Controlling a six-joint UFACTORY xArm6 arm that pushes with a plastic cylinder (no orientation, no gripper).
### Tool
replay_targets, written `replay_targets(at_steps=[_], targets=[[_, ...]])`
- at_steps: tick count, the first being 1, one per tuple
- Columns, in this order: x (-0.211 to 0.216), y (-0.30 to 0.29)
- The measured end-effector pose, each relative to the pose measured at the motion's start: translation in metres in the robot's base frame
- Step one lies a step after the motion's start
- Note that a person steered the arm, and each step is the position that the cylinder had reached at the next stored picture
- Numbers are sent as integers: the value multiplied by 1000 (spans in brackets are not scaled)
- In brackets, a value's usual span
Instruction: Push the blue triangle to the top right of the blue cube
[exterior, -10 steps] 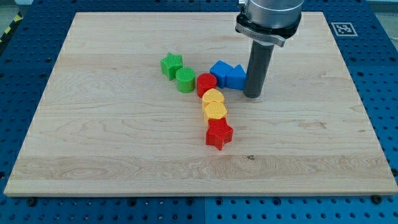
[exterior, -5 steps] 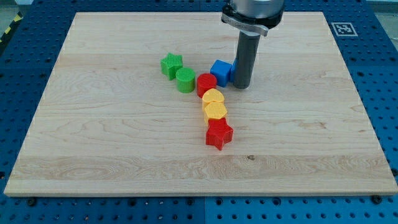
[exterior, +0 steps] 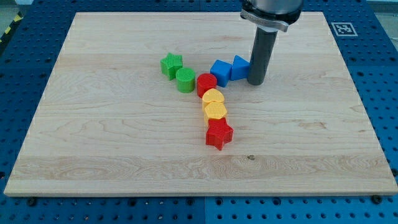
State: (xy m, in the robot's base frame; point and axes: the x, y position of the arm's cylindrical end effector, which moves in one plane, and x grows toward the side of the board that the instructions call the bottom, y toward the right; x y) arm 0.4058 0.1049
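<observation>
The blue cube (exterior: 220,71) sits near the middle of the wooden board (exterior: 112,143). The blue triangle (exterior: 239,67) lies just to its right and slightly higher, touching or almost touching it. My tip (exterior: 256,82) stands on the board right beside the triangle's right side, touching or nearly touching it. The dark rod rises from there to the arm's head at the view's top.
A red cylinder (exterior: 206,83) touches the cube's lower left. Below it run a yellow heart (exterior: 213,97), a yellow hexagon (exterior: 215,111) and a red star (exterior: 219,133). A green cylinder (exterior: 185,79) and a green star (exterior: 171,64) lie to the left.
The rod swept left in front of the triangle, hiding it, then came back right. The blue triangle now sits higher, level with the cube's top right. The cube stayed put.
</observation>
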Motion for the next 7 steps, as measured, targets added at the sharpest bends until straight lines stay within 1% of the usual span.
replay_targets(at_steps=[2,5,7], targets=[[-25,0],[-34,-4],[-77,-4]])
